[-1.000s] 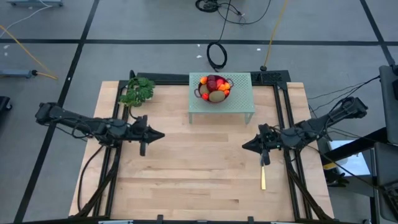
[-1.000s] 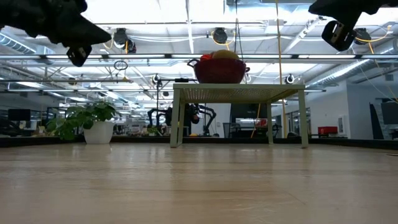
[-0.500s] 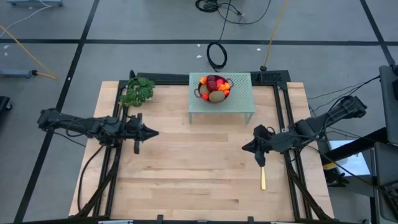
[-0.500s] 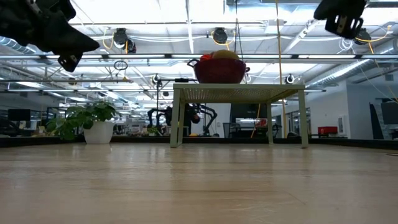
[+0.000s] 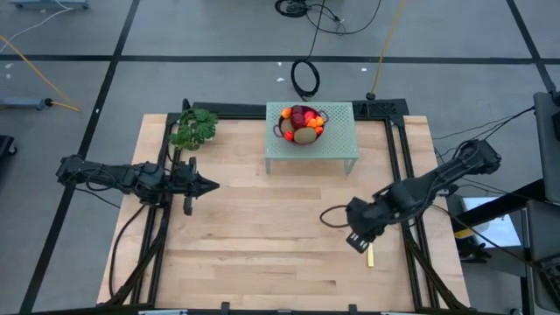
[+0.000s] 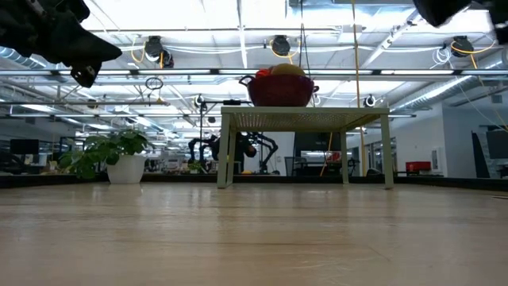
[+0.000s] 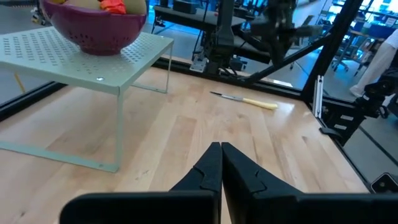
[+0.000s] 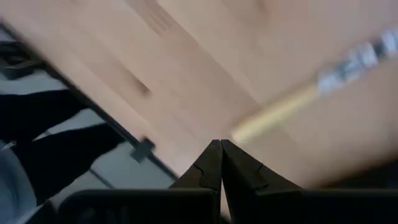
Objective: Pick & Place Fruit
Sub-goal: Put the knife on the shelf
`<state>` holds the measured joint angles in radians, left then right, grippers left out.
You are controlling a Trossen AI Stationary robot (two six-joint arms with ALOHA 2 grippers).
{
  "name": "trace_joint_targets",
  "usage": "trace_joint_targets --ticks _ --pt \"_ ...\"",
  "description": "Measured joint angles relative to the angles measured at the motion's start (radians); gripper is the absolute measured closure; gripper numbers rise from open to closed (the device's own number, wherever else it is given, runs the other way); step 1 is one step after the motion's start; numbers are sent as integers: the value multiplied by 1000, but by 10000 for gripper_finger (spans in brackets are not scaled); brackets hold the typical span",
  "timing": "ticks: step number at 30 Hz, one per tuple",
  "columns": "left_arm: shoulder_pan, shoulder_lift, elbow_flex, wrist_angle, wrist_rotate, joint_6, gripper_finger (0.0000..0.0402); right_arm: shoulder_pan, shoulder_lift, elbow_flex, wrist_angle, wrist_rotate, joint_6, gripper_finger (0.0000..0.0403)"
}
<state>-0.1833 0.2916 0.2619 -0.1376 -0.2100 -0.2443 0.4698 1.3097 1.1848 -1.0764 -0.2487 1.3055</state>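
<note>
The wooden table point(image 5: 262, 236) carries a pale green stand point(image 5: 332, 144) at the middle of its far edge. On the stand sits a dark red bowl point(image 5: 302, 131) holding the fruit point(image 5: 304, 121). A leafy sprig point(image 5: 192, 129) stands near the far left corner. The left pincer point(image 5: 210, 185), clenched and empty, hovers near the left edge. The right pincer point(image 5: 358, 238), clenched and empty, hangs just above the yellowish knife point(image 5: 370, 255) near the right edge.

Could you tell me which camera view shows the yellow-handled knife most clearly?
The left wrist view: the knife lies whole and sharp on the table there. The high view shows only its handle end beside the right hand; the right wrist view shows it blurred; the low view misses it.
</note>
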Motion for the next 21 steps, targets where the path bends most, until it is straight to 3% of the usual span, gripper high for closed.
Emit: trace_joint_targets --ticks 3,9,15,21 --pt "0 0 0 -2 0 1 391 18 39 -15 -41 -67 135 403" --pt "0 0 0 -2 0 12 400 71 62 -45 -41 -64 340 403" --pt "0 0 0 -1 0 9 388 106 55 -93 -42 -63 441 397" --pt "0 1 0 0 -1 7 400 131 55 -139 10 -65 467 359"
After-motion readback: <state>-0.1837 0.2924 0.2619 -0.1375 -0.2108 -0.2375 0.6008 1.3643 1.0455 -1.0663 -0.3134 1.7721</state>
